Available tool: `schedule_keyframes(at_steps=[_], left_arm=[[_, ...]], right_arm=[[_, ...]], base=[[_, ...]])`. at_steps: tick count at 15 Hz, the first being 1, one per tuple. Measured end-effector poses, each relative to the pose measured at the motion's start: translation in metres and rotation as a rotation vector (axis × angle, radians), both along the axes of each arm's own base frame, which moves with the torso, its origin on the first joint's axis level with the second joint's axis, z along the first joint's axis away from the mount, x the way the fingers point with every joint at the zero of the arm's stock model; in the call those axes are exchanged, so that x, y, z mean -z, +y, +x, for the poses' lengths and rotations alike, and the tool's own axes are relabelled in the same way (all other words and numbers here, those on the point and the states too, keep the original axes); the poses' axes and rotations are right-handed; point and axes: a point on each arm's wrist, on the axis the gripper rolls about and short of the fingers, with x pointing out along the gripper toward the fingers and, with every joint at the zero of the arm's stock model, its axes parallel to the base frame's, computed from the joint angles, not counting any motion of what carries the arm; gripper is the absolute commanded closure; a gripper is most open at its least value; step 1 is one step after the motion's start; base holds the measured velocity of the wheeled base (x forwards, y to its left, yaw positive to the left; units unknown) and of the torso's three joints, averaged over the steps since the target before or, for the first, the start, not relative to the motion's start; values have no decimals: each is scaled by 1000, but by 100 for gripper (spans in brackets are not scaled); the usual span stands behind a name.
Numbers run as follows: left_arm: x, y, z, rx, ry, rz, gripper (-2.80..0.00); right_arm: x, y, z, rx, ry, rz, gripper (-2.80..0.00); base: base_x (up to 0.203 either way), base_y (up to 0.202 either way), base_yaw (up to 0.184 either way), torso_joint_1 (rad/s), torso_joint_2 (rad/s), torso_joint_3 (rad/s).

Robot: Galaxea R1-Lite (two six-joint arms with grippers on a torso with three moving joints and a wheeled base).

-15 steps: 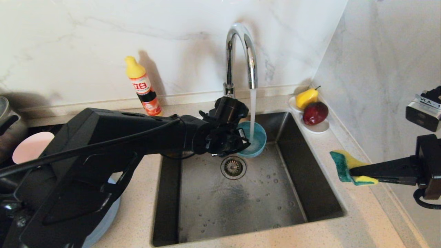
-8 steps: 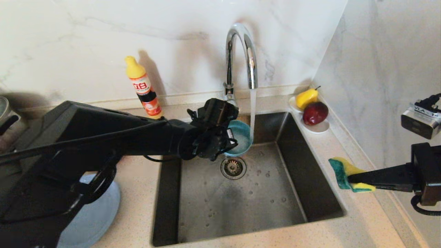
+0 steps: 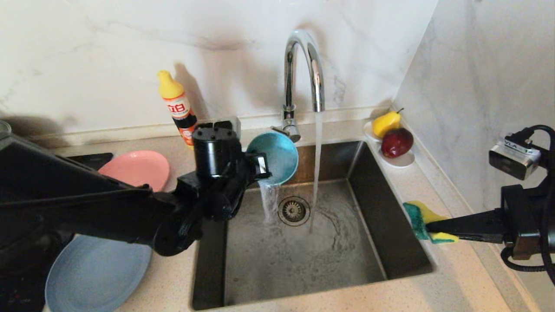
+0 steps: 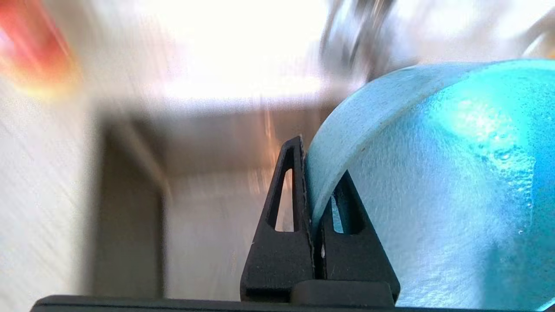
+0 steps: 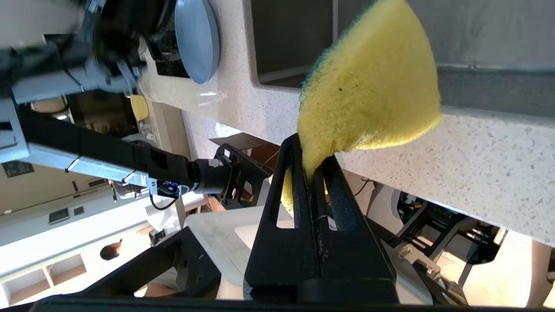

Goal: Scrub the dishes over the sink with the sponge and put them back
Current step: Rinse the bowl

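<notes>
My left gripper (image 3: 261, 166) is shut on the rim of the teal bowl (image 3: 276, 155), one finger inside and one outside (image 4: 313, 173). The bowl (image 4: 433, 195) hangs tipped over the back left of the steel sink (image 3: 381, 234), to the left of the running tap (image 3: 303, 65). Water spills from its lower edge into the basin. My right gripper (image 3: 430, 226) is shut on the yellow-and-green sponge (image 3: 419, 220) above the counter at the sink's right edge, and the sponge (image 5: 373, 86) sticks out past the fingertips. A salmon-pink plate (image 3: 138, 167) and a light blue plate (image 3: 99, 273) lie on the counter to the left.
A yellow-capped detergent bottle (image 3: 177, 106) stands at the back wall. A pear (image 3: 386, 122) and a red apple (image 3: 396, 142) sit on a white saucer (image 3: 405, 161) at the sink's back right corner. The marble side wall runs close along the right.
The left gripper has pulled the teal bowl out from under the stream, up and to the left, and tipped it so its water pours out. The right gripper with the sponge has barely shifted.
</notes>
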Motion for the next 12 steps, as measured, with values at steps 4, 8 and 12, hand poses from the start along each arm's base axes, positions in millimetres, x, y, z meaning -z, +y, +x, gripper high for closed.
schedule_keyframes(at_steps=[4, 8, 12], left_arm=[[-19, 15, -20, -20, -256, -31, 0], [-38, 26, -37, -34, -368, -91, 0], [-64, 39, -56, -40, -443, -140, 0]], right_arm=[[3, 2, 6, -3, 3, 1, 0], [8, 3, 12, -23, 28, 9, 0], [12, 4, 15, -33, 47, 13, 0]], base=[[0, 0, 0, 0, 0, 0], [0, 0, 0, 0, 0, 0], [0, 0, 0, 0, 0, 0]])
